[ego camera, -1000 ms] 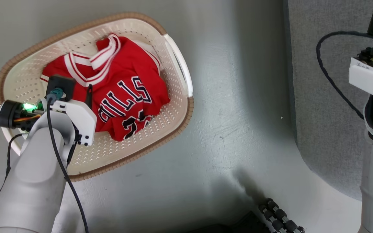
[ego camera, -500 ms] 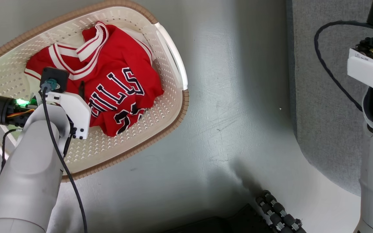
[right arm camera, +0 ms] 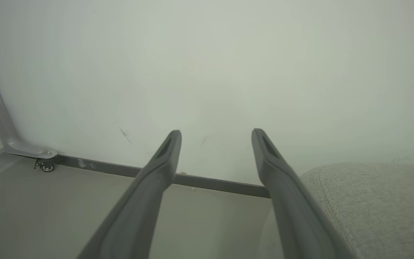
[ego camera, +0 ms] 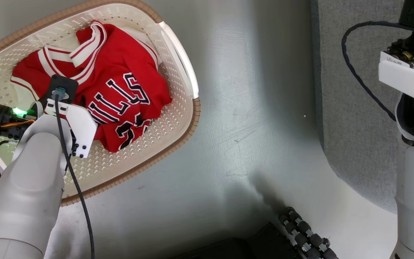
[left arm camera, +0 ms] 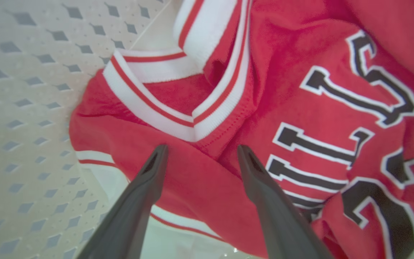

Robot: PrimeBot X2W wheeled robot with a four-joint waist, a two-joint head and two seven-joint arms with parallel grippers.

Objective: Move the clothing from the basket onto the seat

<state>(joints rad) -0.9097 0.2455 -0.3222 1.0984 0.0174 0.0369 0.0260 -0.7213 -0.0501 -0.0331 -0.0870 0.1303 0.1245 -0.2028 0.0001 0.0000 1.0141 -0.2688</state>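
Observation:
The clothing [ego camera: 120, 93] is a crumpled red jersey with white striped trim and black lettering, lying in the cream perforated basket [ego camera: 178, 136] at the upper left. My left arm reaches down into the basket. In the left wrist view my left gripper [left arm camera: 199, 153] is open, its fingertips [left arm camera: 158, 154] right at the red fabric [left arm camera: 300, 118] just below the V collar; I cannot tell whether they touch it. Nothing is between the jaws. My right gripper [right arm camera: 216, 135] is open and empty, held beside the grey seat [right arm camera: 372, 201]. That seat [ego camera: 354, 108] fills the right side of the head view.
Grey floor [ego camera: 250, 108] lies between basket and seat. My base with black rollers [ego camera: 304, 233] shows at the bottom. In the right wrist view a pale wall with a dark baseboard [right arm camera: 210, 183] and a small caster [right arm camera: 45, 166] stand ahead.
The head camera has shifted, so the whole scene sits further left. My left wrist has come closer over the jersey's collar. Both grippers stay open.

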